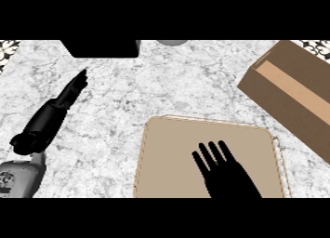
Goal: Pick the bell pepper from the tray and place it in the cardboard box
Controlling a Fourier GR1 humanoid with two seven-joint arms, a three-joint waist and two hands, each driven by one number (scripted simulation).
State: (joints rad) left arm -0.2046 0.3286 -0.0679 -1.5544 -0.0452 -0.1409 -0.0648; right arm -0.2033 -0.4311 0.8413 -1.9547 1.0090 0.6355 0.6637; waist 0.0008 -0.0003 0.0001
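No readable text or labels anywhere. Left hand [63, 100] lies over bare counter at far left, fingers straight and pressed together, holding nothing. Counter [126, 107] is white-grey marble; patterned tile shows at both top corners. Black block [102, 48] at top edge. Tan tray [167, 158] centre-bottom; right hand [222, 172] above it, fingers straight and spread. Bell pepper not visible. Cardboard box [298, 97] at right, tilted.

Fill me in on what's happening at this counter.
The right hand hovers open over the tan tray, fingers straight. No bell pepper is visible; nothing shows in either hand. The left hand stretches out over the marble counter, away from the tray. The cardboard box sits at the right edge.
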